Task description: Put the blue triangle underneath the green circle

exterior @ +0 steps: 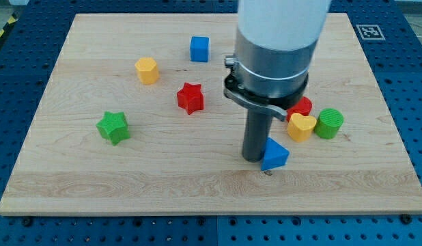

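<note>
My tip (pixel 268 171) was plainly visible, touching the blue triangle (pixel 275 154) at lower centre-right; no claw existed. An off-centre push could spin it wide of the green circle (pixel 329 123), or into the yellow heart (pixel 301 126).

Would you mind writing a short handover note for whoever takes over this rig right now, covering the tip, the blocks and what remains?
Tip: my tip shows plainly at the blue triangle's left side; whether it touches is hard to tell. No claw on this arm.
Blocks: the blue triangle lies toward the view's bottom, below and left of the green circle. The yellow heart sits beside the green circle on its left, with a red block partly hidden behind the arm.
Done: the triangle is lower than the circle.
Left: push it toward the view's right until it sits directly under the green circle.
</note>
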